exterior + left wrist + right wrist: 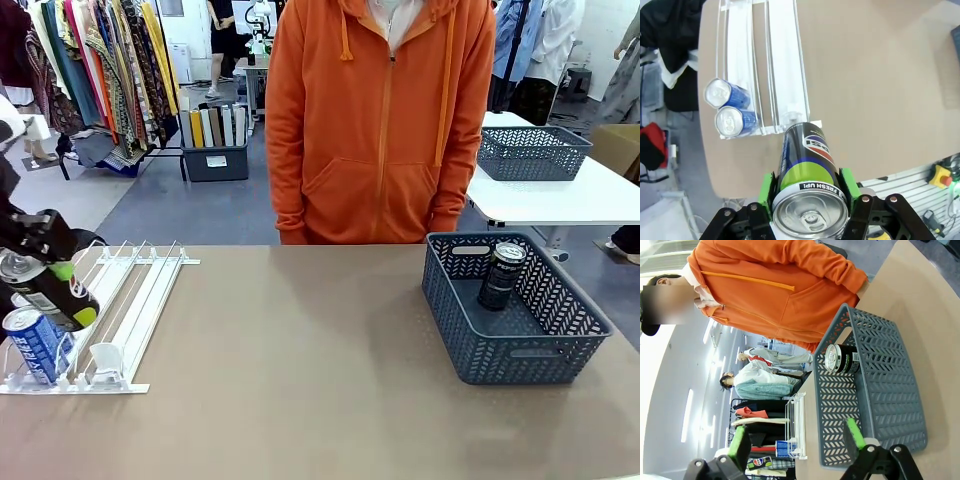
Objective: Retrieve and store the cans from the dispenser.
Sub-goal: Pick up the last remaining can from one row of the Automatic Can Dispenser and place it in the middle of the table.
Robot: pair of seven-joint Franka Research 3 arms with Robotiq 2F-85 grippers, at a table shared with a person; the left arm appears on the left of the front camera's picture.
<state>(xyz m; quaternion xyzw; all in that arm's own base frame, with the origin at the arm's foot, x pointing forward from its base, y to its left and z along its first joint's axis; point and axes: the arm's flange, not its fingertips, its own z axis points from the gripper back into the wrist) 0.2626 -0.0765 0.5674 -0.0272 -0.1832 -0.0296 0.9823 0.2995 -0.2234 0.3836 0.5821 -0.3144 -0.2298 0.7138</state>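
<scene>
left gripper point(72, 295) is clamped on the held can point(38, 288), a slim dark can with a lime-green band and a silver top. it hangs tilted over the outer rails of the white dispenser point(140, 290), and a blue can point(35, 345) stands at the dispenser's front lip just below it. well apart from the dispenser, toward the table's other end, a grey-blue basket point(520, 350) holds a black can point(502, 276) standing upright. from the left wrist, the green pads point(767, 192) press both sides of the held can point(807, 170), whose silver top faces the camera and whose far end hangs over the dispenser's lip; the blue can point(735, 121) sits at that lip, with a second blue can point(725, 94) just beside it, farther up the rails. from the right wrist, the right gripper point(797, 437) has its fingers spread wide with nothing between them, hovering by the basket point(880, 385), well apart from the dispenser point(796, 425).
</scene>
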